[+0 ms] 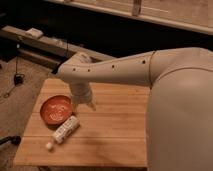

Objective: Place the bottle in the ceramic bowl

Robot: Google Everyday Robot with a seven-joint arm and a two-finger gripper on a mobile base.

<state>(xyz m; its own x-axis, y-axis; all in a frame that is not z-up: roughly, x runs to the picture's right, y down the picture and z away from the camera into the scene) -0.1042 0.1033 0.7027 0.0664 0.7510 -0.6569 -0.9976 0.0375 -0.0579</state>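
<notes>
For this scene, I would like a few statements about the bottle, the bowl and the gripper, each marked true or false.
1. The bottle lies on its side on the wooden table. True.
2. The bottle is inside the ceramic bowl. False: it lies on the table beside the bowl.
3. The gripper holds the bottle. False: it hangs over the table next to the bowl, and the bottle lies free.
4. The ceramic bowl has nothing in it. True.

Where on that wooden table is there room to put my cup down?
The table's right half is bare, between the gripper and the robot's arm, as is the front strip below the bottle. The left is crowded: the bowl, the bottle next to it, the gripper just right of the bowl.
</notes>
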